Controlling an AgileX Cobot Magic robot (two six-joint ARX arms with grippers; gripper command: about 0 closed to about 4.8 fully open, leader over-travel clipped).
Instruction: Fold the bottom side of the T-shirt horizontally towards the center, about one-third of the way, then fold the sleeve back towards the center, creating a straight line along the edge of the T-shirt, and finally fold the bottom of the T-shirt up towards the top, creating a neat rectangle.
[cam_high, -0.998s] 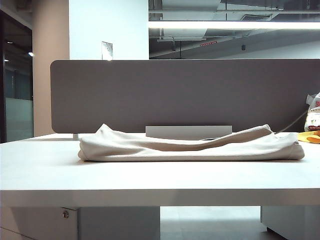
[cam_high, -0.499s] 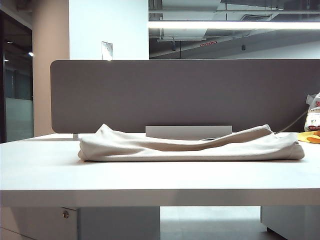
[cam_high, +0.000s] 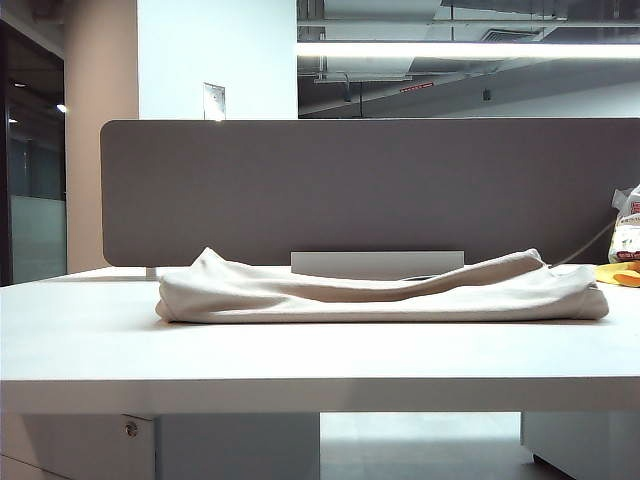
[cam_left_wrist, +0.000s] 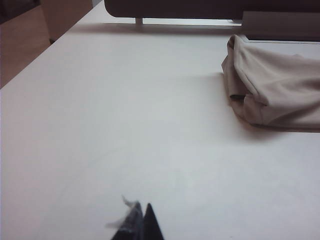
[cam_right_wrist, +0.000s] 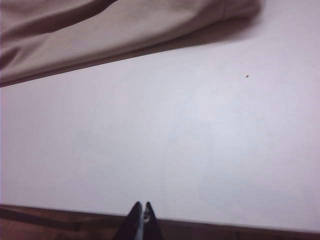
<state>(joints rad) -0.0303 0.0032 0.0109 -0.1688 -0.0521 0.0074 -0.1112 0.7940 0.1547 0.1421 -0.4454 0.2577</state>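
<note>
The T-shirt (cam_high: 380, 293) lies folded into a long band across the worktop (cam_high: 300, 350), both the left gripper (cam_left_wrist: 141, 220) and right gripper (cam_right_wrist: 142, 216) pinched closed, empty and clear of it, so the folding looks done and only retreat remains.

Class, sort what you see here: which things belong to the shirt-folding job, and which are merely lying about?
Job:
T-shirt, folded on the table
left tool, shut, off the shirt
right tool, shut, off the shirt

Lying about:
printed plastic bag
yellow object
</note>
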